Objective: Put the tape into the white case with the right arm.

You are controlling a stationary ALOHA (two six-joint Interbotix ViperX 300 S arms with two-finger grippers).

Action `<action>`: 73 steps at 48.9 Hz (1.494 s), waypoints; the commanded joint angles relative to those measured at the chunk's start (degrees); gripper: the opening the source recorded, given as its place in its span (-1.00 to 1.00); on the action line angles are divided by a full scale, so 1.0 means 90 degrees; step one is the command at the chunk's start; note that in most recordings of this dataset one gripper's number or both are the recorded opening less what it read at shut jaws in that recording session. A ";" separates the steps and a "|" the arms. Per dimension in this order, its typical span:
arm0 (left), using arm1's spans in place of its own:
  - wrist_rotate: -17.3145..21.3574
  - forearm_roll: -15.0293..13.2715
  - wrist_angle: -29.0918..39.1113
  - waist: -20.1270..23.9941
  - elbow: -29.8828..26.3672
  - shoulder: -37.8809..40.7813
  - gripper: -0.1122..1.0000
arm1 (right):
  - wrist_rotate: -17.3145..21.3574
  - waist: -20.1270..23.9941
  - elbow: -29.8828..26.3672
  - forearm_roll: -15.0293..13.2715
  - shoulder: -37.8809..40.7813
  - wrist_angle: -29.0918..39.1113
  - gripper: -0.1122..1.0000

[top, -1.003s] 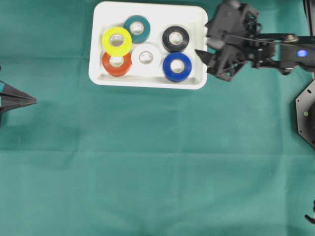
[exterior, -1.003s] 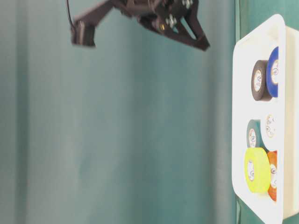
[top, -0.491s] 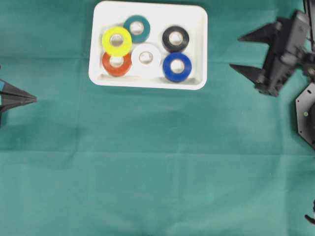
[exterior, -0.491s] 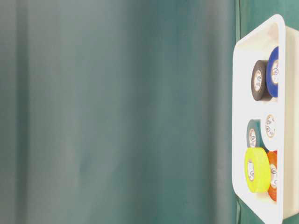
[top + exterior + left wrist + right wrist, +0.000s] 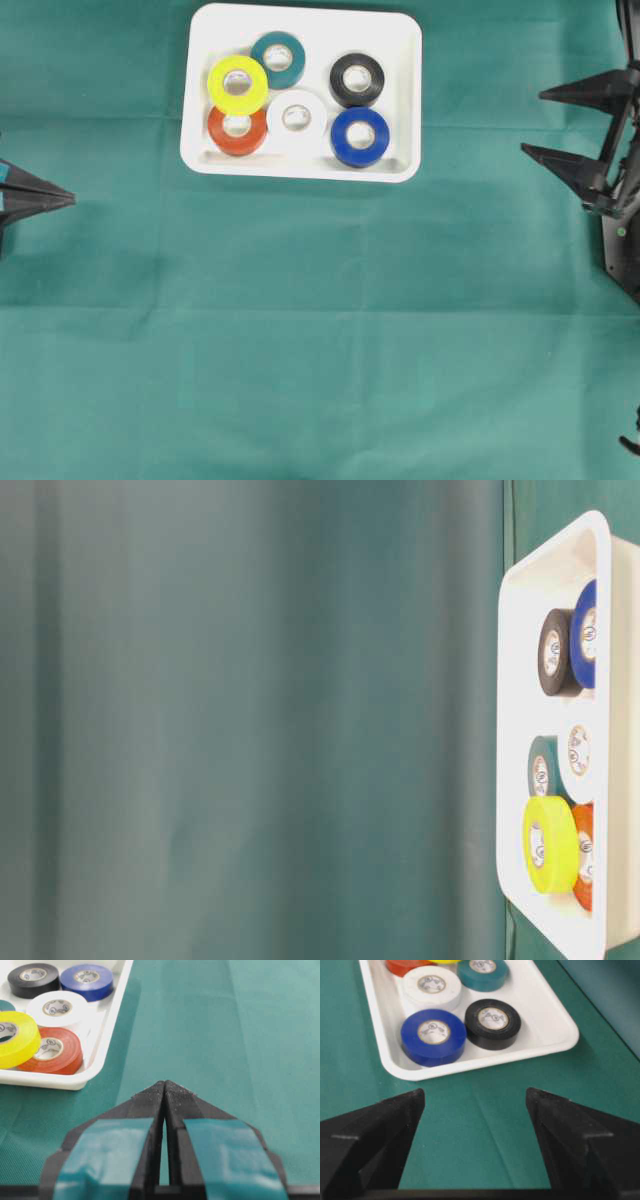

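The right arm's black two-fingered claw (image 5: pixel 568 122) is hanging at the right edge of the overhead view, its long pointed fingers spread wide and holding nothing. The large shallow white plastic case (image 5: pixel 404 60) with rounded corners is lying well apart from that claw, out beyond its fingertips and a little to one side, its long axis running roughly along the direction the fingers are pointing. No loose tape is showing on the green cloth (image 5: pixel 320 320) in any view; every roll I can see is already sitting inside the case: a blue roll (image 5: pixel 360 136), a black roll (image 5: pixel 357 79), a white roll (image 5: pixel 297 119), a teal roll (image 5: pixel 278 58), an orange roll (image 5: pixel 237 128), and a yellow roll (image 5: pixel 237 84) that is lying partly on the orange one. So I am judging the placing as finished, with any coming move likely being only a return to rest.

The left arm's claw with teal-blue marks (image 5: pixel 68 200) is sitting at the opposite edge, fingers pressed together and empty, also well apart from the case.

The right wrist view is showing the blue and black rolls nearest its claw, just inside the case's near rim (image 5: pixel 485 1062). The left wrist view is showing the yellow roll (image 5: pixel 15 1037) overlapping the orange one, closest to that claw (image 5: pixel 164 1089). The table-level view is showing the case (image 5: pixel 520 680) and rolls but neither claw.
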 commanded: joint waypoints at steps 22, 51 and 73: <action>0.0010 -0.0010 -0.0068 0.0049 -0.0068 0.0049 -0.79 | -0.0010 -0.0010 -0.0010 0.0127 0.0068 -0.0381 0.09; 0.0000 -0.0010 -0.0068 0.0049 -0.0059 0.0049 -0.79 | -0.0068 0.0459 0.0430 -0.0039 0.0068 -0.1689 0.10; 0.0000 -0.0010 -0.0068 0.0049 -0.0059 0.0049 -0.79 | -0.0059 0.1377 0.0479 -0.0205 0.0088 -0.1865 0.09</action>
